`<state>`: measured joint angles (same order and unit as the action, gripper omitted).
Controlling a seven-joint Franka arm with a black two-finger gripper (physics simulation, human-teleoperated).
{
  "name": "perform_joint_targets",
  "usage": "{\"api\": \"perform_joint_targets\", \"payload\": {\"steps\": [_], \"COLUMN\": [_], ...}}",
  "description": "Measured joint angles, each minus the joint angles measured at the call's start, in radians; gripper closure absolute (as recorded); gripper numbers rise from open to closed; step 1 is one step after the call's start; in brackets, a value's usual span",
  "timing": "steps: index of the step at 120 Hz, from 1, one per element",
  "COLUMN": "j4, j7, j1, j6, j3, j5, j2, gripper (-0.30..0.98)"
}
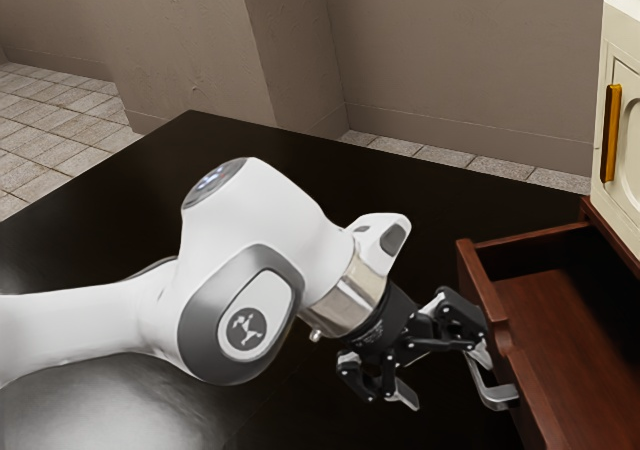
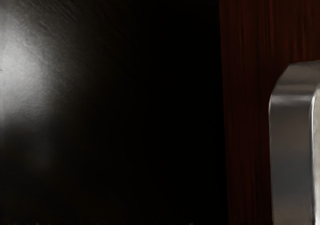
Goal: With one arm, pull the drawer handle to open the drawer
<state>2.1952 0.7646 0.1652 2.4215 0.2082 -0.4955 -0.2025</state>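
**Drawer [image 1: 487,295] open, and the gripper [image 1: 446,377] is right there at the handle [image 1: 493,394]!**

Here at the lower right of the exterior view, the two fingers stand wide apart, no clamp on anything. One finger [image 1: 405,395] hangs free over the dark table [image 1: 420,180]; its partner is right up by the metal handle, overlapping it in the picture. Hooked behind the bar? Touching it? Can't call that from here.

Moving outward, the handle sits on the drawer's front, low on the right of the frame, and the wrist view has it close by the hand, against the red-brown wood. Behind that front, the drawer shows its inside, running back to the right edge beneath the cream cabinet [image 1: 618,30] with its golden handle [image 1: 612,135].

So where are we? I'd call it the pulling step, and well along: that's a good opening already. If more travel is wanted, the play is a straight draw toward the exterior view's left, keeping that nearer finger behind the bar if it is hooked. Watch for a slip, with no grip to back it up! If this is far enough, ease the finger clear without nudging the drawer back in.
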Motion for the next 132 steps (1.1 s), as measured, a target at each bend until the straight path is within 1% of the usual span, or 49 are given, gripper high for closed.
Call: {"api": "perform_joint_targets", "payload": {"steps": [68, 102, 132], "j4": [0.007, 0.005, 0.0], "j7": [0.008, 0.009, 0.01], "j1": [0.0, 0.001, 0.001], "j6": [0.006, 0.034, 0.052], "j3": [0.0, 0.007, 0.021], "j5": [0.004, 0.006, 0.005], "j2": [-0.014, -0.044, -0.026], "gripper": [0.0, 0.0, 0.0]}}
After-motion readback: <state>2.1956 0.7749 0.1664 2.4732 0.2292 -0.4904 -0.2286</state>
